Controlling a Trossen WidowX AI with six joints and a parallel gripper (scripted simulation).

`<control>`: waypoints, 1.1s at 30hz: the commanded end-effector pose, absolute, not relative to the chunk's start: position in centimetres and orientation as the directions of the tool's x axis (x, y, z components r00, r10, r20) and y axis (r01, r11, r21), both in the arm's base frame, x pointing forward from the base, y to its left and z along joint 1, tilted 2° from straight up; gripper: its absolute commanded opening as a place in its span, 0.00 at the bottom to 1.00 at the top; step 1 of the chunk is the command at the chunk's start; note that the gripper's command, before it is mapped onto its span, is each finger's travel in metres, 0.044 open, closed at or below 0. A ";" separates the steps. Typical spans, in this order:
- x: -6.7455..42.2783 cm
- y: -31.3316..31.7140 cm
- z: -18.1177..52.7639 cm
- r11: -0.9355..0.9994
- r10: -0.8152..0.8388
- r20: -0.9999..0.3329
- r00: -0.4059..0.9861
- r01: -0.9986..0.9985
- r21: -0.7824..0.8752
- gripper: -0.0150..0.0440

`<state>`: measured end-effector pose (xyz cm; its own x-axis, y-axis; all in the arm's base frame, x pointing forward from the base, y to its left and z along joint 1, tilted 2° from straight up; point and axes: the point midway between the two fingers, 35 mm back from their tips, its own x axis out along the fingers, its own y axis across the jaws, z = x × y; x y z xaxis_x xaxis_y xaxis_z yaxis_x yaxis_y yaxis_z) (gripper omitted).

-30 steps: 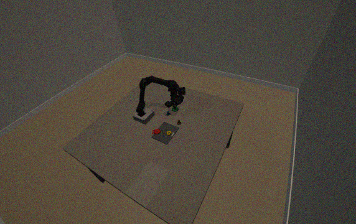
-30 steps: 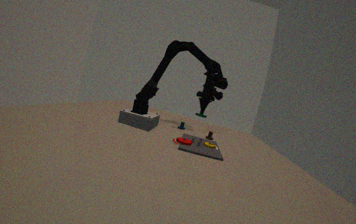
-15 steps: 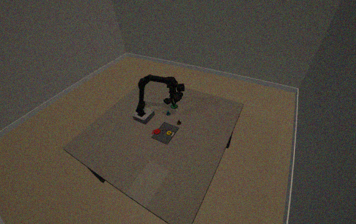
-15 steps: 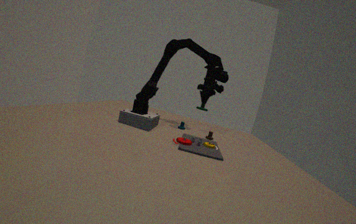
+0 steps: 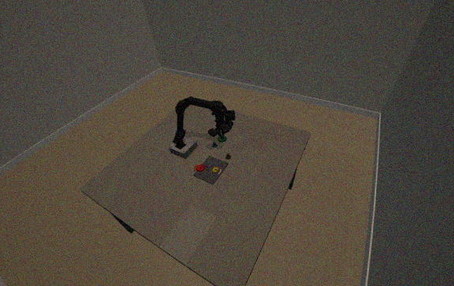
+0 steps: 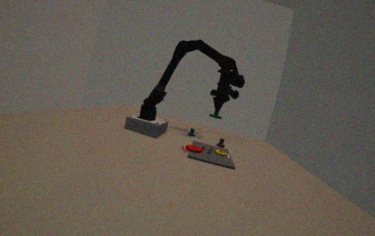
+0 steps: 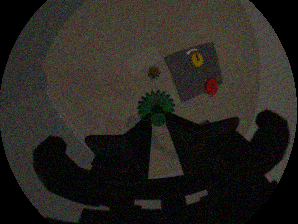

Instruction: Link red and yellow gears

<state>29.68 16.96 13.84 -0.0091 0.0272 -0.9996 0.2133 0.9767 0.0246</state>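
Note:
My gripper is shut on the green gear and holds it in the air, above the table and off to one side of the board. The grey board lies on the table. The red gear and the yellow gear sit on it. Short pegs show between them. A brown gear stands on the table beside the board. A blue gear stands nearer the arm's base.
The arm's pale base block stands on the table behind the board. A red arrow mark lies beside the red gear and a white arrow mark beside the yellow gear. The pictures are dark and grainy.

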 end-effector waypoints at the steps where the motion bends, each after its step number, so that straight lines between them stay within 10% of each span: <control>1: 30.0 16.1 13.5 0.978 0.027 -1.000 -0.010 0.210 0.024 0.25; 33: 32.6 8.2 10.5 0.978 0.019 -1.000 -0.006 0.207 0.018 0.25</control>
<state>32.55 9.04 10.77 -0.0059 0.0242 -0.9997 0.2131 0.9768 0.0224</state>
